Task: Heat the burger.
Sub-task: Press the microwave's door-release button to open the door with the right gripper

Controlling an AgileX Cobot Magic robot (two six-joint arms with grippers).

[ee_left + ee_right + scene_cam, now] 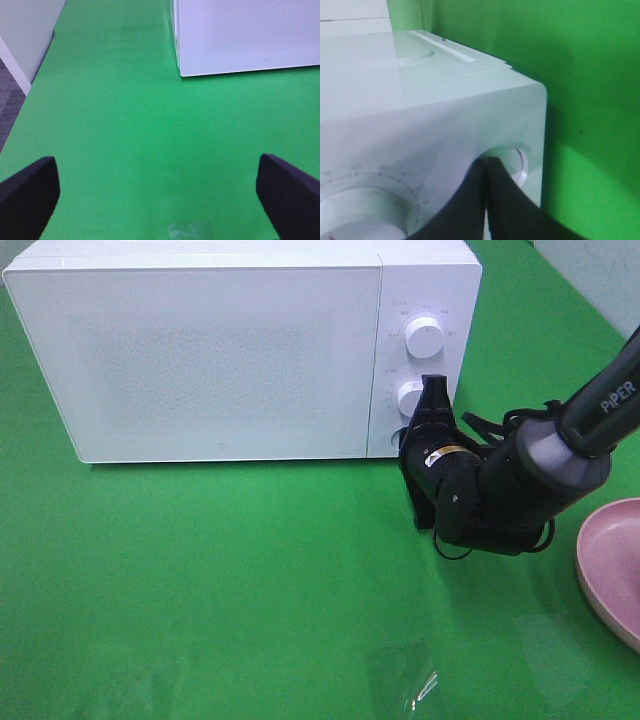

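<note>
The burger is out of view in every frame. A white microwave [220, 350] stands at the back of the green table with its door closed. My right gripper [431, 386] is shut, fingers pressed together, with the tips against the lower of the two knobs [409, 397] on the control panel. The right wrist view shows those dark tips [486, 164] meeting in front of that lower knob [516, 162], beside the upper knob [360, 210]. My left gripper [160, 200] is open above bare green cloth with nothing between its fingers [27, 195]. It faces the microwave's left front corner [182, 70].
The rim of a pink plate [615, 560] shows at the right edge, just beyond my right arm. A small glossy transparent patch [420, 685] lies on the cloth near the front. The table's left edge and a grey floor [10, 100] show in the left wrist view.
</note>
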